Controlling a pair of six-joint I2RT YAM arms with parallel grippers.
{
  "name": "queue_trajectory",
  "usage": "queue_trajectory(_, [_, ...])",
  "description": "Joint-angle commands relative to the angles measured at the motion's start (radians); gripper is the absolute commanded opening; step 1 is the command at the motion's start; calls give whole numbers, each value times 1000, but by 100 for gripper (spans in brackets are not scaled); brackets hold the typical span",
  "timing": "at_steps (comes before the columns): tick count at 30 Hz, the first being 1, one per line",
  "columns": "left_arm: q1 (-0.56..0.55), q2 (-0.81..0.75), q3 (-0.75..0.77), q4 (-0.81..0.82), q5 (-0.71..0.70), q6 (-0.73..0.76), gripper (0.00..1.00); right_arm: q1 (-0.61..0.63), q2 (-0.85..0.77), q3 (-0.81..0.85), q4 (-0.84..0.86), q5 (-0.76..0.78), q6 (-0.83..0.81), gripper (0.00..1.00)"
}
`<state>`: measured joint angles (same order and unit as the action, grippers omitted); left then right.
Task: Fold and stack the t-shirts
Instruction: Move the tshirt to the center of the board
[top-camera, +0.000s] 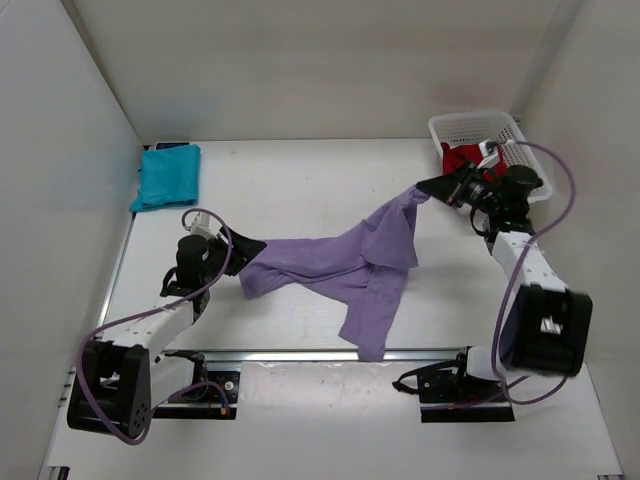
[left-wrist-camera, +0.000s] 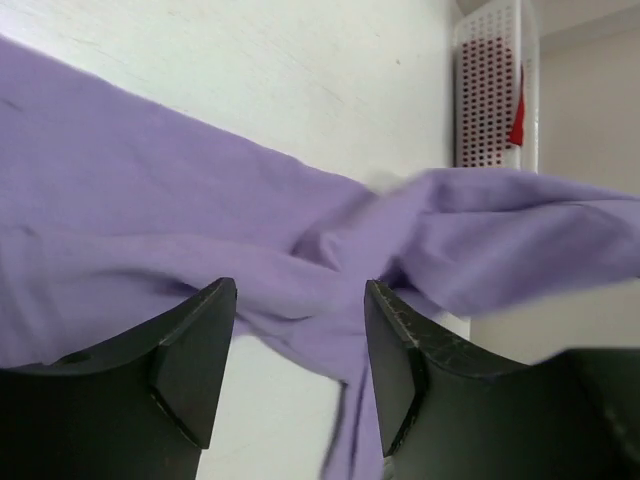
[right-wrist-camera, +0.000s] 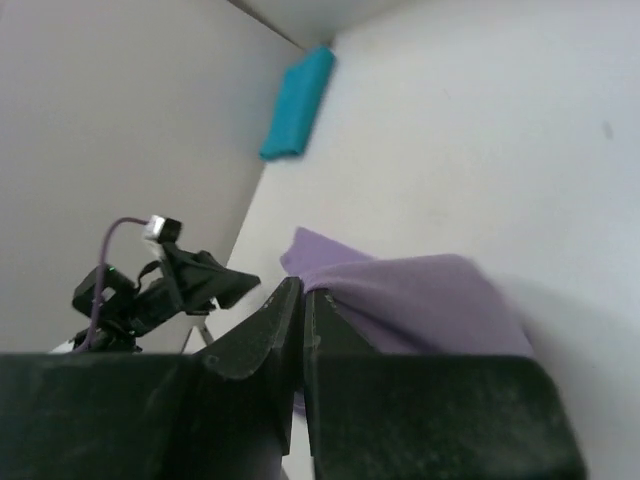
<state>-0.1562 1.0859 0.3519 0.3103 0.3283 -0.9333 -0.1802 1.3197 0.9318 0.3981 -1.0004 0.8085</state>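
Open table (top-camera: 300, 180) at 12 o'clock, teal t-shirt (top-camera: 168, 176) at 10, basket (top-camera: 470, 118) at 2. My right gripper (top-camera: 428, 188) clamps the lavender t-shirt (top-camera: 330, 258); my left gripper (top-camera: 248, 246) is spread, cloth at its tips.

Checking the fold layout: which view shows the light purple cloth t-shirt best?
Top external: the whole light purple cloth t-shirt shows, sleeves and all. Left wrist shows only a bunched close-up; right wrist only a small corner.
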Motion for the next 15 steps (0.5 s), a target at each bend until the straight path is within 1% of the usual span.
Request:
queue_trajectory(1, [6,40,15,-33,-55,38,65,30,106,-39,108,46,-29,0])
queue_trajectory(2, [23,57,21,-21,-43,27,65,42,124,-28,98,71,-37,0])
queue_trajectory(4, [12,121,41,-8,-20,4,64,71,171,-2,56,120,-75,0])
queue_trajectory(6, [-12,126,48,-43,-27,19,64,96,185,35,-75,240,-184,0])
queue_trajectory(7, [-25,97,50,-86,-69,54,66,102,187,62,-140,275,-205,0])
queue_trajectory(8, [-34,63,52,-112,-130,71,73,108,182,74,-143,289,-228,0])
queue_trajectory(9, [-39,45,48,-170,-164,120,76,98,179,65,-137,286,-217,1])
queue_trajectory(11, [-29,-39,55,-247,-260,171,85,93,158,35,-127,287,-212,0])
queue_trajectory(13, [-49,-72,62,-348,-319,224,88,93,138,-2,-79,287,-189,0])
queue_trajectory(15, [-92,-72,75,-402,-379,257,87,94,131,-45,-45,286,-174,1])
